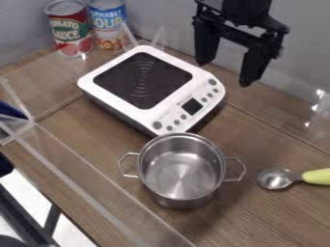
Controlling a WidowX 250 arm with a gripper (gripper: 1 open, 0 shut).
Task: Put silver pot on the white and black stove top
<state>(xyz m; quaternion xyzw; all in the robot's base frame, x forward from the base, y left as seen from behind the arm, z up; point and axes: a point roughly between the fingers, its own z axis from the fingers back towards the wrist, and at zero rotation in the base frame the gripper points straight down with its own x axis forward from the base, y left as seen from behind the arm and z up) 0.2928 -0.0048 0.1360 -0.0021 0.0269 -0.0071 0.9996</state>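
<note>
Nearest the camera, the small round shiny steel silver pot (182,170) stands upright on the brown wood-grain surface (77,135), its mouth open and its inside bare. Two thin wire loop handles stick out from its rim, one to the left and one to the right. The pot sits on the wood, in front of the cooker, with no bare wood showing between its rim and the cooker's front corner.

Just to the right of the pot, near but not touching, lies a small metal spoon with a yellow-green handle (294,178), its bowl pointing toward the pot and its handle running off toward the right edge. At the far left edge a blue object (10,127) is partly cut off, too little of it showing to name.

Behind the pot lies the flat square white and black stove top (152,89), turned at an angle so one rounded corner points forward. Its black glass cooking surface shows ring marks and carries nothing; the button panel runs along the side facing the pot.

Farther back on the left, two labelled food cans (87,28) stand side by side against the grey wall, close behind the cooker's rear corner.

At the back right the black tool (230,60) hangs above the surface, pointing down, its two long fingers spread wide apart with nothing between them. It is above and beside the cooker's right rear corner, well apart from the pot.
</note>
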